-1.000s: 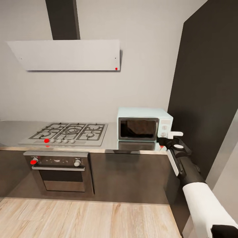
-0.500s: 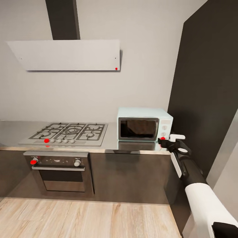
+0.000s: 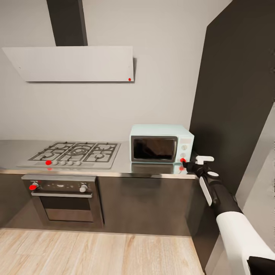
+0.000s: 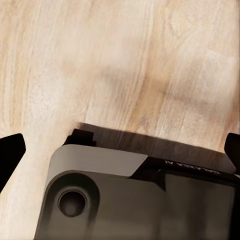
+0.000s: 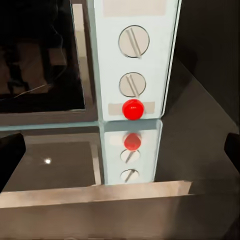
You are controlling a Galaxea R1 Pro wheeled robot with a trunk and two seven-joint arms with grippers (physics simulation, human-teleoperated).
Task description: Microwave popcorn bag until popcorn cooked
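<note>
We see the microwave [image 3: 161, 143] standing with its door shut at the right end of the countertop [image 3: 114, 171], hard by a dark tall panel [image 3: 236, 95]. Our right gripper [image 3: 186, 164] reaches to the microwave's lower right front corner, just at the red indicator light [image 5: 132, 109] below the two knobs [image 5: 133, 41]; its jaws are spread wide. Our left gripper [image 4: 120, 150] hangs over the wooden floor [image 4: 100, 60], fingertips far apart. Left of the microwave lie the gas hob [image 3: 74, 152] and the oven [image 3: 63, 198] under it.
</note>
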